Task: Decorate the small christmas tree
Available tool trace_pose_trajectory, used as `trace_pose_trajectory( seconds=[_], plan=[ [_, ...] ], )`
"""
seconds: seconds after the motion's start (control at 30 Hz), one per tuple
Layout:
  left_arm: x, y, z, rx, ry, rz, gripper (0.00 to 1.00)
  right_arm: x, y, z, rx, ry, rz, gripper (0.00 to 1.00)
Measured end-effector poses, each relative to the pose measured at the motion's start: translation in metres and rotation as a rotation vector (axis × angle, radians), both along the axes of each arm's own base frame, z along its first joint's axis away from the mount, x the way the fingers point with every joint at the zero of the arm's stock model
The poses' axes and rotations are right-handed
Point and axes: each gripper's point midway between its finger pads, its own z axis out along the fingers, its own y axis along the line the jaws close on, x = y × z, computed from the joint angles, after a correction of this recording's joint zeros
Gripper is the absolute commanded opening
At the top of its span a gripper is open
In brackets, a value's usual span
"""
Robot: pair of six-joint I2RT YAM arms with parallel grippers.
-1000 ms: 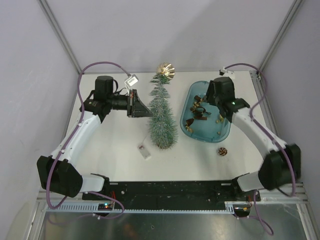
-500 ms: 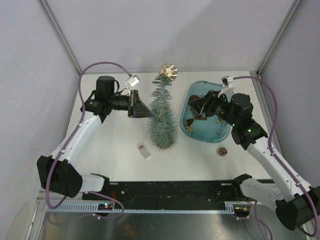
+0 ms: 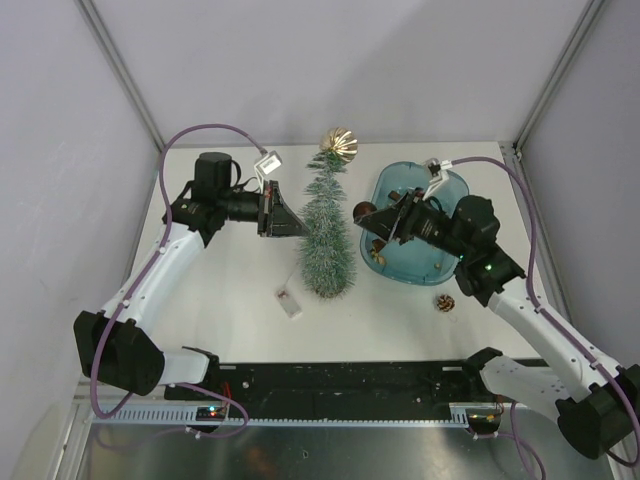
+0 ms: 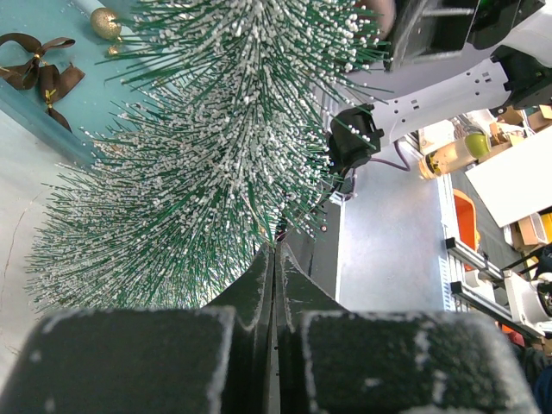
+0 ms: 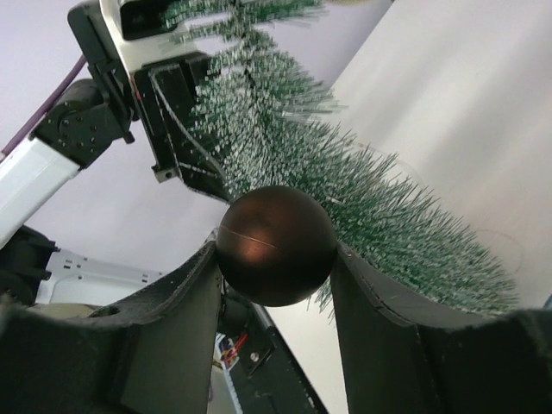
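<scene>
The right gripper (image 3: 372, 220) pinches a brown ball ornament (image 5: 276, 244) between its fingers. It is raised off the blue tray (image 3: 412, 266) and held just beside the small christmas tree (image 3: 325, 240). The tree sits mid-table between the two arms, with a gold ornament (image 3: 337, 143) at its tip. The step in hand looks like seating the ball in the bristles. It would go best pushed in among the branches on the tray side, deep enough for the bristles to grip it. Only then should the fingers part, so the ball does not roll off. The left gripper (image 3: 297, 226) has its fingers pressed together against the tree's opposite flank, seemingly bracing it, though it is hard to tell whether any bristles are caught between them. The tray holds a brown ribbon bow (image 4: 39, 65) and a small gold ball (image 4: 106, 21), with its other contents partly hidden under the right arm from above. A pine cone (image 3: 444, 301) lies on the table outside the tray.
</scene>
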Motion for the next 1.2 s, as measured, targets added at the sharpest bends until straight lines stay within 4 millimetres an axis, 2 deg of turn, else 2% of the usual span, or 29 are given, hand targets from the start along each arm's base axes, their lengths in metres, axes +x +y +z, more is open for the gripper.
trace_pose_trajectory(
  seconds=[0.17, 0.4, 0.83, 1.2],
  plan=[
    [0.000, 0.000, 0.000, 0.000, 0.000, 0.000, 0.00, -0.011, 0.012, -0.012, 0.005, 0.037, 0.038, 0.11],
    [-0.001, -0.001, 0.000, 0.000, 0.000, -0.003, 0.00, -0.018, 0.020, -0.011, 0.020, 0.035, 0.045, 0.11],
    [-0.001, -0.001, 0.000, 0.000, 0.000, -0.003, 0.00, -0.008, 0.020, 0.002, 0.068, -0.021, -0.004, 0.10],
    [-0.001, -0.001, 0.001, -0.001, -0.003, -0.003, 0.00, -0.001, 0.030, -0.002, 0.100, -0.008, 0.008, 0.10]
  ],
)
